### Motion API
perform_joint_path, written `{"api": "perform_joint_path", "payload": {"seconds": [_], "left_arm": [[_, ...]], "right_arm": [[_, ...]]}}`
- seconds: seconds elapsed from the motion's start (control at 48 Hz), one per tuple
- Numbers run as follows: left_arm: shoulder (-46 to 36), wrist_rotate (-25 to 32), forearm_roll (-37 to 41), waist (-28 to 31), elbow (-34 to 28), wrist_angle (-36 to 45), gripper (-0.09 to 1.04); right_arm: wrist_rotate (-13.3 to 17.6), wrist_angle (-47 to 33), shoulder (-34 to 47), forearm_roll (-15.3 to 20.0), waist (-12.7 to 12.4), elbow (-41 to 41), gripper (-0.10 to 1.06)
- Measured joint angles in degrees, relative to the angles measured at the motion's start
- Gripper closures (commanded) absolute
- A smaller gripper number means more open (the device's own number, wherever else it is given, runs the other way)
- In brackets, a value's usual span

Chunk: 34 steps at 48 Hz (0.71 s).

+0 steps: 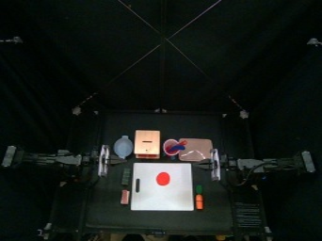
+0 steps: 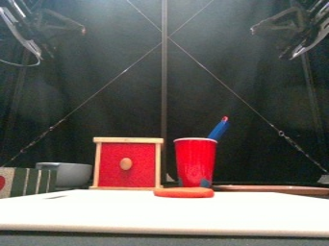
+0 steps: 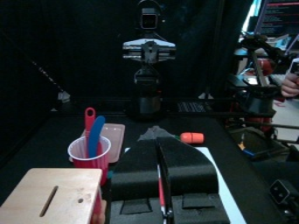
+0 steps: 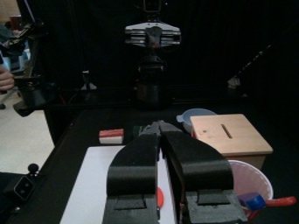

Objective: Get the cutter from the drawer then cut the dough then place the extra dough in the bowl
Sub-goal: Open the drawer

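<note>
Two tools hang high over my worktop, one on each side. My left tool [image 3: 160, 150] is over the left side and its jaws are pressed together with nothing in them. My right tool [image 4: 163, 134] is over the right side. Its jaws are pressed together too, and they hold nothing.

I see the white board [image 1: 165, 200] lying flat near the front edge of the worktop, in the middle. The red dough [image 1: 163, 178] is a flat round piece. It lies on the back half of the board, away from both tools.

Behind the board, three things stand in a row toward the back edge. The wooden box [image 2: 129, 163] is in the middle, and its red drawer front looks pushed in. The bowl [image 1: 122, 146] sits just beside the box on the left. The red cup [image 2: 195, 161] stands just beside the box on the right, and a blue knife [image 2: 218, 127] sticks up out of it.

One small red toy [image 1: 124, 197] lies on the worktop by the board's left edge. One small green and orange toy [image 1: 199, 200] lies by the board's right edge.
</note>
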Motion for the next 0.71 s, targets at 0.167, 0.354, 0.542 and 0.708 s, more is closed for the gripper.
{"api": "perform_joint_path", "payload": {"seconds": [0.167, 0.354, 0.542, 0.708], "left_arm": [[3.1, -0.3, -0.3, 0.9, 1.3, -3.4, 0.94], [8.7, -0.5, -1.6, 1.0, 2.8, -11.4, 0.94], [16.6, -1.9, -8.6, -0.2, 3.2, -19.9, 0.94], [25.3, -3.3, -16.3, -2.8, 2.5, -25.8, 0.94]], "right_arm": [[-0.3, -0.2, 3.2, -0.5, 0.0, 0.3, 0.98], [-0.7, -3.4, 13.5, -4.3, -2.2, -4.0, 0.98], [-0.2, -9.8, 28.5, -8.2, -6.2, -10.3, 0.98], [-0.4, -16.0, 42.5, -9.6, -9.6, -16.6, 0.98]]}}
